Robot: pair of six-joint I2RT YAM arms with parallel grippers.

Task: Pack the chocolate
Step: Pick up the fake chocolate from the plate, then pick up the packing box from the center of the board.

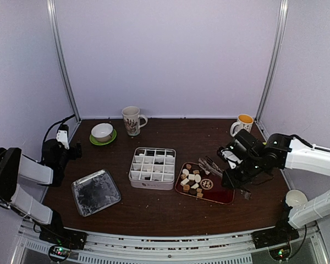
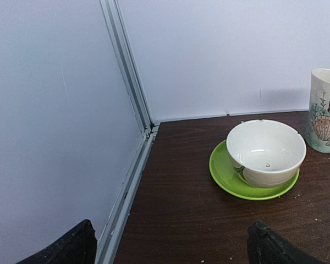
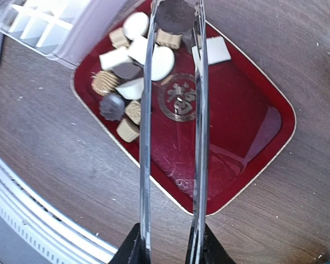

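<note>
The chocolate [image 1: 191, 180] lies as small white, tan and dark pieces at the left end of a red tray [image 1: 223, 195]. In the right wrist view the pieces [image 3: 129, 88] sit at the tray's [image 3: 247, 126] far end. My right gripper [image 1: 229, 179] [image 3: 170, 250] is shut on long metal tongs [image 3: 146, 137], also seen from above [image 1: 212, 165]. The tongs' tips hang over the pile, slightly apart. I cannot tell whether they hold a piece. A white divided box [image 1: 152, 168] stands left of the tray, with a few dark pieces inside. My left gripper [image 1: 65, 143] [image 2: 170, 253] is open and empty at the far left.
A square metal lid [image 1: 95, 191] lies front left. A white bowl on a green saucer [image 1: 102, 132] [image 2: 264, 151] and a patterned mug [image 1: 132, 120] [image 2: 325, 110] stand at the back. A yellow-filled mug [image 1: 243, 124] stands back right, a white cup [image 1: 295, 198] at the right edge.
</note>
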